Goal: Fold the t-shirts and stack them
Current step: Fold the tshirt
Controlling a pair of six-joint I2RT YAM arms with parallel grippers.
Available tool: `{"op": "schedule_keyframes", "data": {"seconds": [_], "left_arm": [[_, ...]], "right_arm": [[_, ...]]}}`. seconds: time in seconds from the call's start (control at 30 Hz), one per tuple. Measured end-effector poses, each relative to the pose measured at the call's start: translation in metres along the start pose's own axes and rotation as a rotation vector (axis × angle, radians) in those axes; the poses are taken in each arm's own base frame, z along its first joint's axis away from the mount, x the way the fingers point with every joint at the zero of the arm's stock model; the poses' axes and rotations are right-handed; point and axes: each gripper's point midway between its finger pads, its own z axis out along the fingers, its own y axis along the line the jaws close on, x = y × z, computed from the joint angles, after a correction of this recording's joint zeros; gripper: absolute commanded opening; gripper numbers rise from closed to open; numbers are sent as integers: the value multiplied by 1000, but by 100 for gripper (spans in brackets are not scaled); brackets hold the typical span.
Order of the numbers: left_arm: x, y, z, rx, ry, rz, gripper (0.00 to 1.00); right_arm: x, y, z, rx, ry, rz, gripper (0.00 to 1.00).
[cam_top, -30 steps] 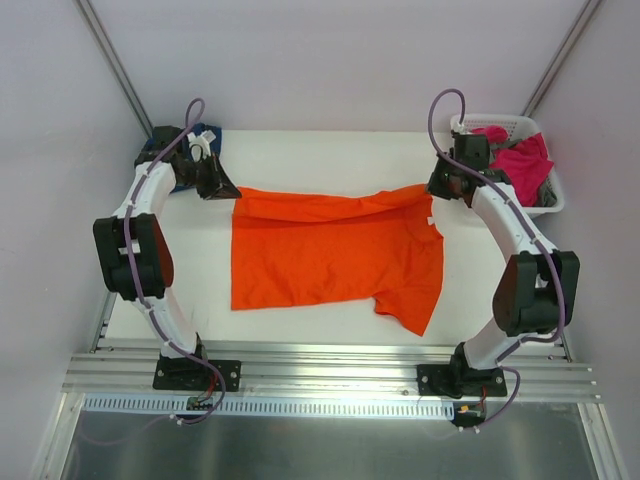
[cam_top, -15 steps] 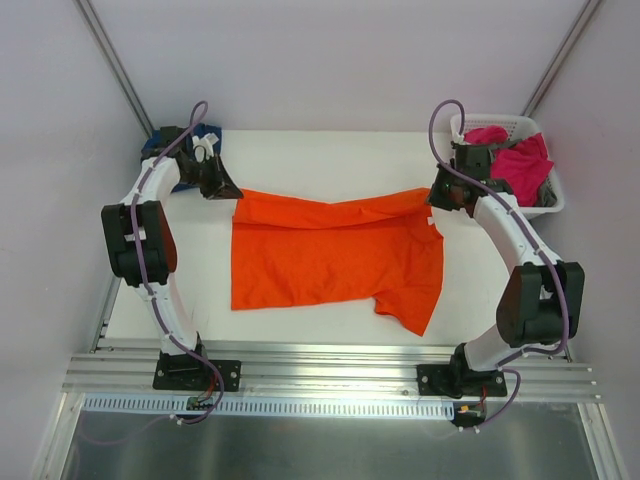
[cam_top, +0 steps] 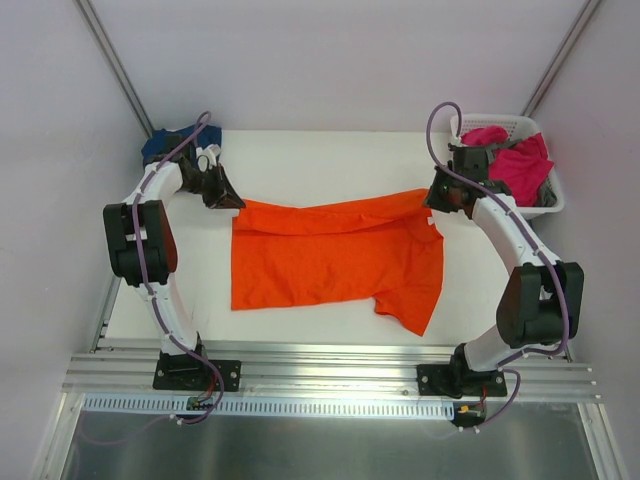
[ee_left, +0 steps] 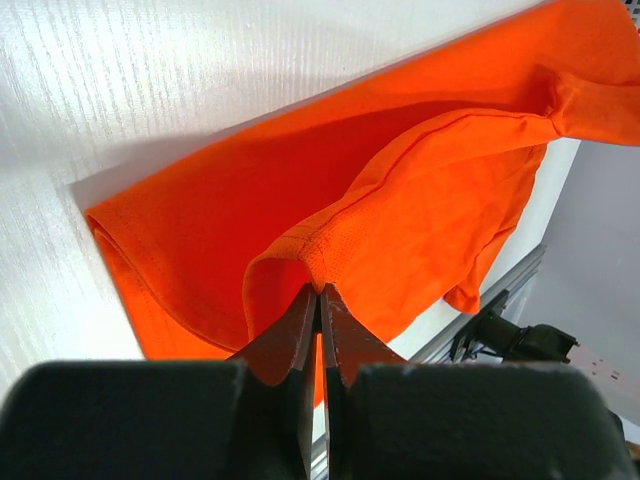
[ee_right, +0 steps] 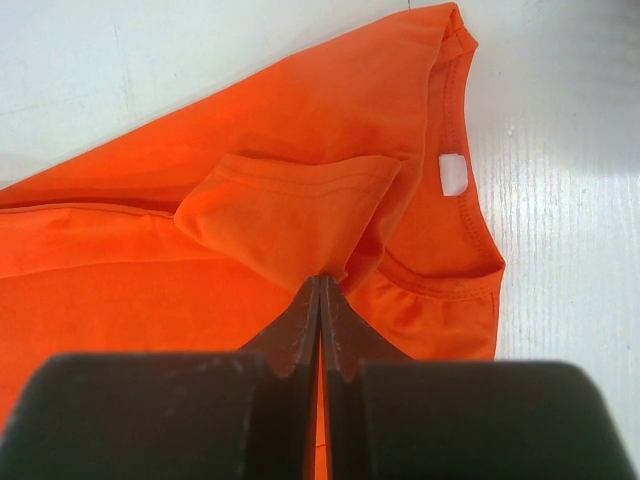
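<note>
We see one orange shirt (cam_top: 335, 262) spread flat mid-desk (cam_top: 330, 160), its far edge lifted. The left fingers (ee_left: 295, 335) pinch shut on its hem at 10 o'clock, the right fingers (ee_right: 295, 330) on a fold at 2. One navy shirt (cam_top: 160, 148) lies beyond at 10, and one pink shirt (cam_top: 520, 162) sits in the basket (cam_top: 515, 123). There is one white neck tag (ee_right: 453, 174); we cannot read it.

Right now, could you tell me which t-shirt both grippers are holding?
The orange t-shirt, spread out in the middle; the navy one lies bunched far left, the pink one in the basket.
</note>
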Motion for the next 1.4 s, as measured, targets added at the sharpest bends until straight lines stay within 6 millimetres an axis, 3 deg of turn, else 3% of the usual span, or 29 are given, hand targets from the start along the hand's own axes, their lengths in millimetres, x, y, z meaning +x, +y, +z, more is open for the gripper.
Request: {"op": "schedule_keyframes", "data": {"seconds": [0.17, 0.47, 0.8, 1.17, 1.4], "left_arm": [[1, 4, -1, -22, 2, -10, 0], [0, 16, -10, -48, -6, -46, 0], [4, 11, -18, -57, -5, -33, 0], [24, 18, -16, -67, 37, -64, 0], [24, 19, -15, -66, 41, -63, 0]], "right_arm": [[7, -2, 2, 4, 16, 1, 1], [37, -10, 7, 13, 93, 7, 1], [49, -13, 6, 12, 115, 10, 1], [76, -21, 7, 20, 166, 11, 1], [76, -22, 10, 18, 159, 1, 0]]}}
